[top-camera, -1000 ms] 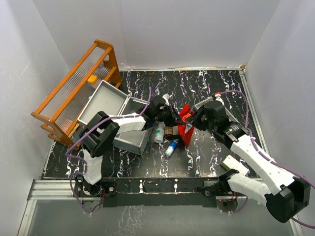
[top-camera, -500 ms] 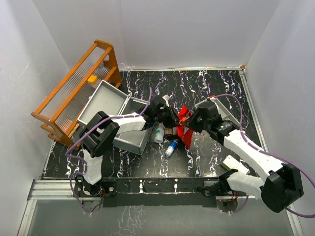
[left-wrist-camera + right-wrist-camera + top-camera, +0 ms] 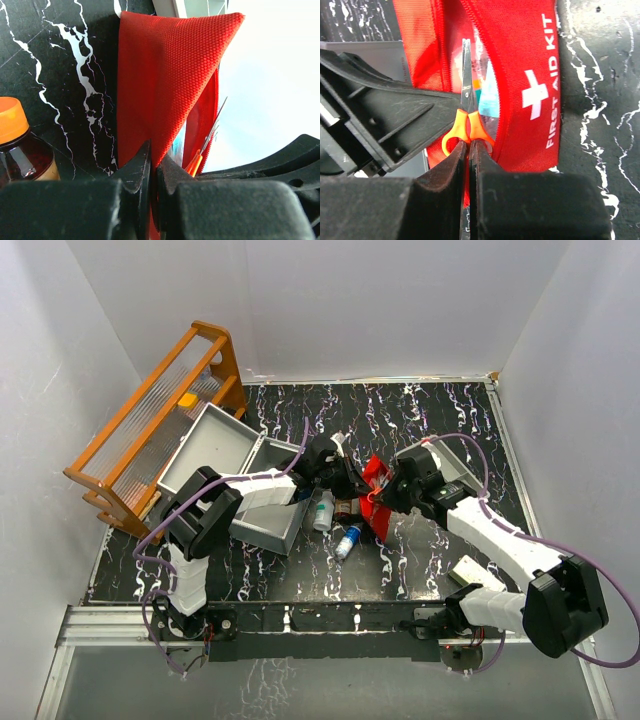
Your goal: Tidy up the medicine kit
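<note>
The red first aid kit pouch (image 3: 375, 475) lies at the table's middle, its zip open. My left gripper (image 3: 350, 483) is shut on the pouch's left fabric edge (image 3: 160, 85) and holds the mouth open. My right gripper (image 3: 382, 497) is shut on the orange handles of a pair of scissors (image 3: 466, 127). The blades point into the pouch's opening, beside the panel printed "FIRST AID KIT" (image 3: 535, 80). A clear packet with a teal patch (image 3: 487, 95) shows inside. The scissors' orange handle also shows in the left wrist view (image 3: 196, 162).
A brown bottle with an orange cap (image 3: 17, 145), a white bottle (image 3: 322, 510) and a small blue-capped bottle (image 3: 347, 539) lie just left of the pouch. A grey open box (image 3: 215, 455) and an orange rack (image 3: 150, 430) stand at left. A white box (image 3: 478, 573) lies near the right arm.
My right gripper has moved down to the pouch, bringing the scissors into its open mouth. My left gripper has stayed shut on the pouch's edge.
</note>
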Robot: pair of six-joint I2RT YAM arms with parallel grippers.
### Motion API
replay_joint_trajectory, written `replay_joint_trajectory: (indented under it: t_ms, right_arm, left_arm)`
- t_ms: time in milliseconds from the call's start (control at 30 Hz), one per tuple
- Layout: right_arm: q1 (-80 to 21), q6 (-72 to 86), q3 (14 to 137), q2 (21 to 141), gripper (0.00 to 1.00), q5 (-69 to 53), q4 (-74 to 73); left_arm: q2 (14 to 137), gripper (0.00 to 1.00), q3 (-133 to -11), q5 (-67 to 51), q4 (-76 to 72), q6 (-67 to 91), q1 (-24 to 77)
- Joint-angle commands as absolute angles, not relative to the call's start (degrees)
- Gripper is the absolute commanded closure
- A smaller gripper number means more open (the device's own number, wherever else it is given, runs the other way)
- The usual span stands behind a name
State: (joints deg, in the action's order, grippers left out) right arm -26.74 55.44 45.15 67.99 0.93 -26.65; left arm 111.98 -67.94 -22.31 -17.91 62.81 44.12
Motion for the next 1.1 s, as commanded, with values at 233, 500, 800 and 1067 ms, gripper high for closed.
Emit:
replay_joint_trajectory:
  t_ms: [233,500,800,1067]
  right_arm:
    - [-26.3,53.2,48.7,67.7,1.0,6.9,-34.7]
    - [-26.1,50.4,50.2,68.6,0.88,4.6,-39.1]
    - [-26.1,49.0,55.0,67.6,0.75,7.4,-43.9]
    - [-26.1,44.1,56.8,70.9,0.8,8.0,-38.8]
  left_arm:
    - [110.3,1.0,-71.1,-22.9,-16.5,61.2,44.4]
    - [110.3,1.0,-71.6,-22.4,-15.3,60.1,44.4]
    - [110.1,1.0,-71.7,-22.3,-15.1,59.8,44.4]
    - [110.0,1.0,-71.8,-22.8,-15.1,59.4,44.4]
